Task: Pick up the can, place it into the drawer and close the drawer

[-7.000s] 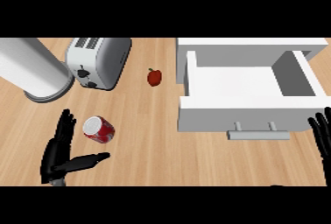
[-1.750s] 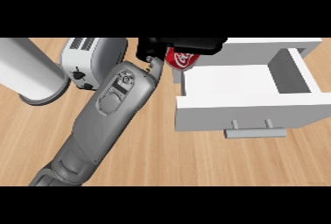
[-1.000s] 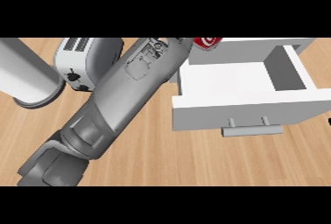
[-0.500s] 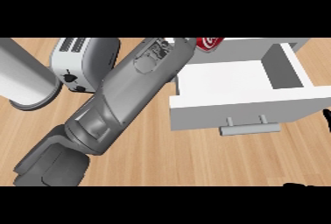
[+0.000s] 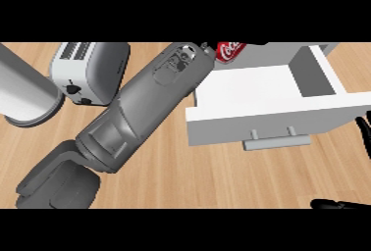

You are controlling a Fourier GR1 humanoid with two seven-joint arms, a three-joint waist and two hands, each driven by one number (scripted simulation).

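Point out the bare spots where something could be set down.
The drawer floor is bare white between its walls. Bare wood lies below the drawer handle. It is crowded at left: toaster, grey cylinder and left forearm stand close together. The can sits at the drawer's back edge.

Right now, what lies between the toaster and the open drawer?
In the head view, the left forearm crosses diagonally between the toaster and the drawer, reaching up toward the can at the drawer's far edge.

A red metal can with white lettering [image 5: 229, 50], a white open drawer [image 5: 264, 95], a silver toaster [image 5: 88, 71] and a light wood-grain desk [image 5: 217, 176] are seen.
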